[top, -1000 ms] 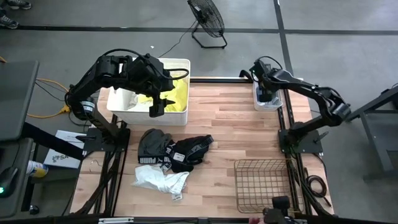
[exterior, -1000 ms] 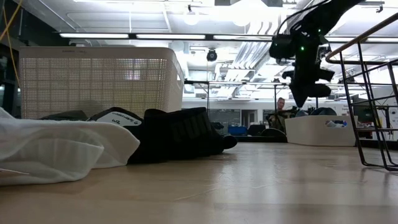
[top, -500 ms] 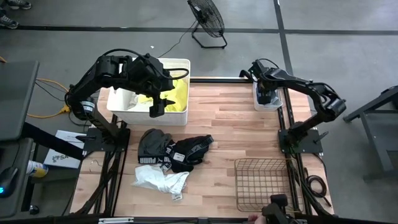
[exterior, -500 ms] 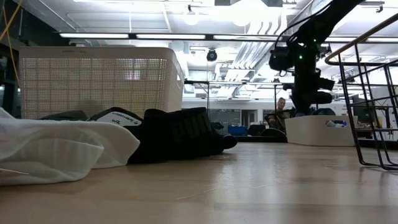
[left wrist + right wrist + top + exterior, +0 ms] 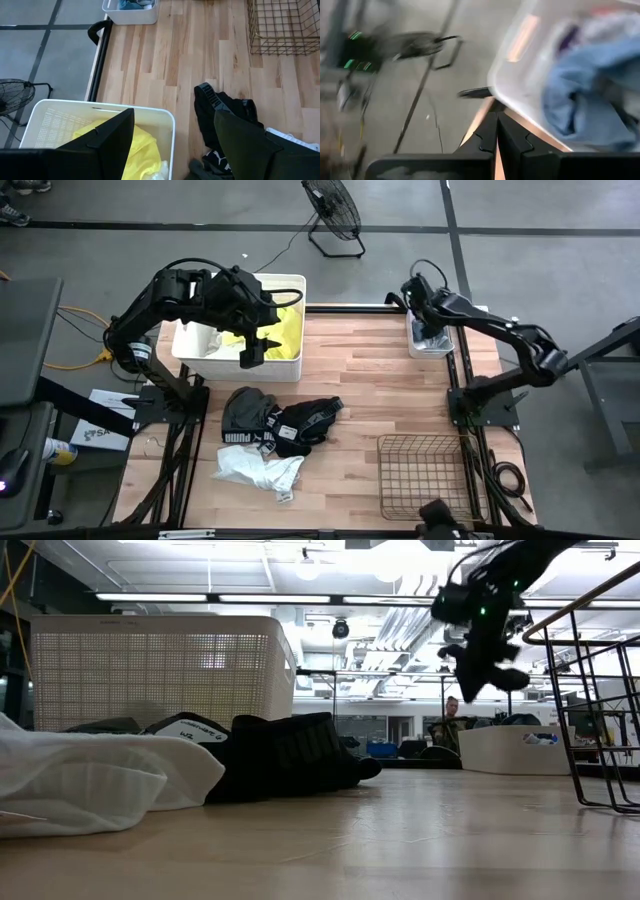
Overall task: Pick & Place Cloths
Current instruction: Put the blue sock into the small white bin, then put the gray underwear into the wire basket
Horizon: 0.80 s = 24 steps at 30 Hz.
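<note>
**Clerk:** What was logged, from the left?

**Keeper:** One white tub [image 5: 290, 283] at the table's far left, holding one neon yellow cloth [image 5: 287, 330] and something white beside it. The left gripper [image 5: 254, 352] hung over the tub's near wall, fingers apart, nothing between them; unchanged from half a second before.

**Clerk:** On the boards?

**Keeper:** One heap just near of the tub: black cloths with white print [image 5: 280, 423], crumpled, two as far as could be told, and one big white cloth [image 5: 257, 468] touching them on the near side, rumpled flat. In the low view the white cloth [image 5: 90, 785] lay in front of the black [image 5: 285, 755].

**Clerk:** Further right?

**Keeper:** One brown wire basket [image 5: 420, 477] at the near right. One small white tray [image 5: 428, 345] at the far right edge, with grey-blue cloth [image 5: 585, 95] bunched inside.

**Clerk:** The other arm?

**Keeper:** Right gripper [image 5: 496, 131] just above that tray, fingers pressed together, holding nothing. It had risen and tilted since the earlier frame, when it pointed down above the tray.
</note>
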{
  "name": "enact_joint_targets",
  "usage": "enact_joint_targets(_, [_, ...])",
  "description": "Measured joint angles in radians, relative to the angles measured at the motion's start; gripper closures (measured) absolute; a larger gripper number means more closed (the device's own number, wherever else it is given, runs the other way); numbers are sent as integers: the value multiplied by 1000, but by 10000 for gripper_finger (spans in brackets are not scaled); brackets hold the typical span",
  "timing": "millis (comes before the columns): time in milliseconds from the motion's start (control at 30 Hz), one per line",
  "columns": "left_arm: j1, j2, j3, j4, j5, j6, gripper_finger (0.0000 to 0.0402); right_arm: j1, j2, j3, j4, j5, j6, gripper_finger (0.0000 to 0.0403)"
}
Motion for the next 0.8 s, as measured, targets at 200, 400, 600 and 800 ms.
enact_joint_targets(200, [0,0,0,1,0,0,130,92,-98,0,-4,61,-309,398])
enact_joint_targets(400, [0,0,0,2,0,0,130,200,-168,0,-89,93,-438,382])
enact_joint_targets(600, [0,0,0,1,-1,-1,130,341,-201,0,-108,52,-622,323])
enact_joint_targets(800, [0,0,0,-6,0,0,130,499,-228,0,-108,-24,-807,274])
